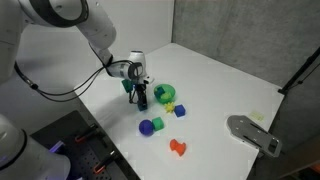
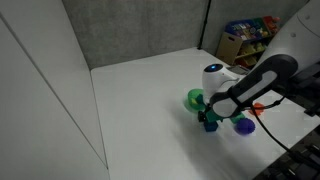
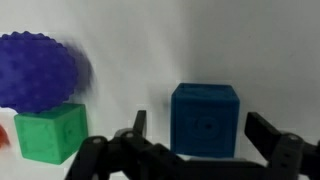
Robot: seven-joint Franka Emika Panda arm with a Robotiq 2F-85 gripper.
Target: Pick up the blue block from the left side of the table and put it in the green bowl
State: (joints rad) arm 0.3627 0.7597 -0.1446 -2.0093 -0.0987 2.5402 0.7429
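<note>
Block point(image 3: 205, 118) between gripper point(image 3: 201, 130) fingers point(image 3: 264, 134)

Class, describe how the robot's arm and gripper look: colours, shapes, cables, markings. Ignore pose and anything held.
The arm is made of smooth, rounded white segments, with a thin black cable trailing beside it. The wrist is a white housing with a dark band. The gripper is black, with two blocky fingers. No markings are legible.

One green bowl point(image 1: 161, 90), one spiky ball point(image 3: 35, 70), one green cube point(image 3: 48, 133), seemingly two blue blocks point(image 3: 205, 120).
</note>
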